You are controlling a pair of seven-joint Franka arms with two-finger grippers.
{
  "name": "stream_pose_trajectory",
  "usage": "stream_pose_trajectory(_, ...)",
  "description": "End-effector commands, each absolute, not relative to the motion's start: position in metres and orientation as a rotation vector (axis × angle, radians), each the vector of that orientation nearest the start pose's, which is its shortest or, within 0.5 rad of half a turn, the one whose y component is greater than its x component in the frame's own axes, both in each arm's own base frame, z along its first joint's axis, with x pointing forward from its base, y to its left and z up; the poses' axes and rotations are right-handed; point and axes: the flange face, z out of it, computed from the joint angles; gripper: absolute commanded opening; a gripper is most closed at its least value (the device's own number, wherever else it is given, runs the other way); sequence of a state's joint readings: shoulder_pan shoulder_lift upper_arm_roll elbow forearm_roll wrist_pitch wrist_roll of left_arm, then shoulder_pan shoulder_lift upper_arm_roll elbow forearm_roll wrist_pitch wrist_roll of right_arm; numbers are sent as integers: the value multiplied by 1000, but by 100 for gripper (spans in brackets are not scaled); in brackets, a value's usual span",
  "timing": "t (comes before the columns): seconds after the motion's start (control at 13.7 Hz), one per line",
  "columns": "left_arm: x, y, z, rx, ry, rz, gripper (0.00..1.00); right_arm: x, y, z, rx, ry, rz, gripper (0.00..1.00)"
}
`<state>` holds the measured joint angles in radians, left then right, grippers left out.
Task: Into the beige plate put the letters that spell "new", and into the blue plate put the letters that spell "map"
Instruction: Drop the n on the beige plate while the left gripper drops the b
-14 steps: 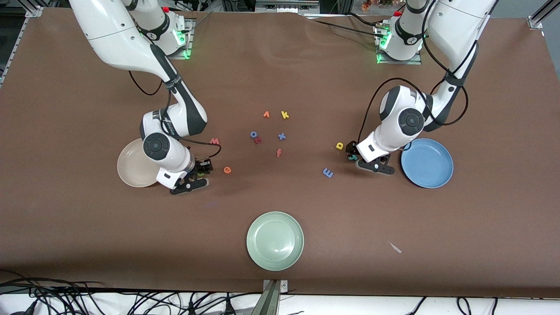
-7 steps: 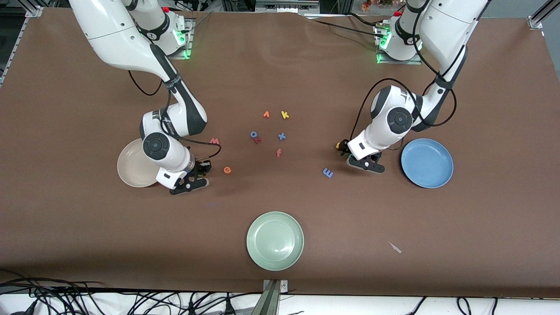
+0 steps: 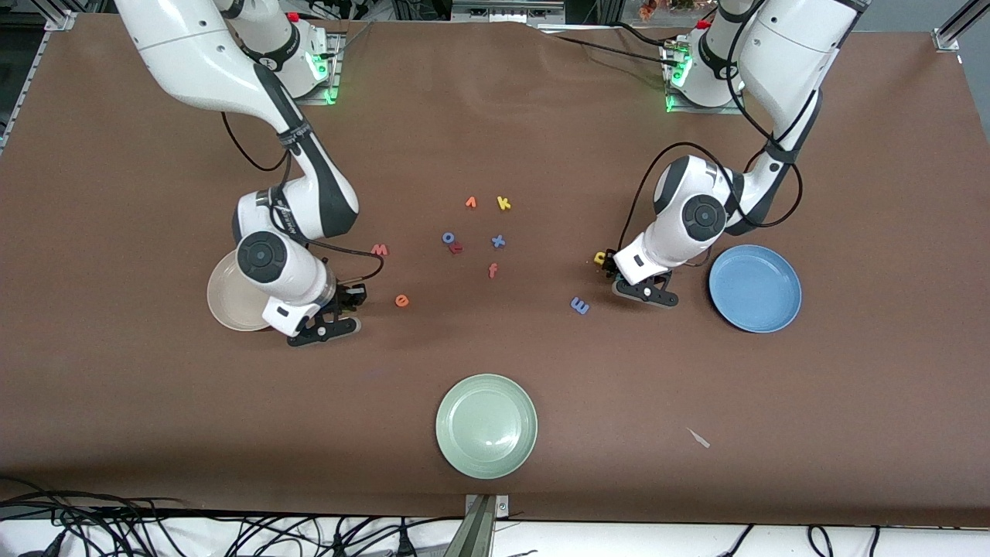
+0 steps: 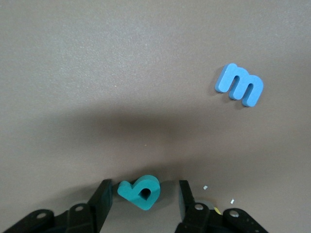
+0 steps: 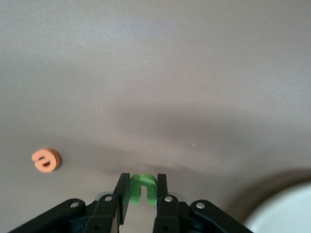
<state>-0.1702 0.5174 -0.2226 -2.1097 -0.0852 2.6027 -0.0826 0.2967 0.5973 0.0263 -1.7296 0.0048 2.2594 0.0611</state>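
My right gripper (image 5: 143, 182) is shut on the green n (image 5: 144, 189), just above the cloth beside the beige plate (image 3: 228, 298). The orange e (image 3: 401, 300) and the pinkish w (image 3: 379, 249) lie close by on the table. My left gripper (image 4: 144, 190) is open and low over the table, its fingers (image 4: 103, 198) on either side of the teal p (image 4: 140, 191) with a gap at one side. The yellow a (image 3: 600, 257) lies beside that gripper. The blue m (image 3: 579, 305) is a little nearer the front camera. The blue plate (image 3: 755, 288) sits toward the left arm's end.
A pale green plate (image 3: 486, 425) sits near the table's front edge. Loose letters cluster mid-table: a yellow k (image 3: 503, 203), a blue x (image 3: 498, 241), an orange f (image 3: 493, 270) and a small red r (image 3: 456, 248). A white scrap (image 3: 698, 438) lies on the cloth.
My right gripper has shut on the n and risen a little. My left gripper has moved away from the blue plate, and its fingers have narrowed around the p.
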Motion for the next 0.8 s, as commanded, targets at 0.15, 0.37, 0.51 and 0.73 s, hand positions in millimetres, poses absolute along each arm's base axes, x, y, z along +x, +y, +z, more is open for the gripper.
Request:
stream_pose_trajectory(0.15,530,-220,169,-3229,424,59,37,634,145,265,-3154,-316,278,17)
stream_pose_trajectory(0.37,531,-220,169,-3228,426,59,28,632,118,268,-3176,-255,345,17)
stream_pose_trajectory(0.51,531,-219,169,-3226,431,60,21,631,98,270,-3188,-214,387,17)
stream_pose_trajectory(0.73,541,-195,215,-3218,379,33,21,629,69,244,-3179,-175,458,18)
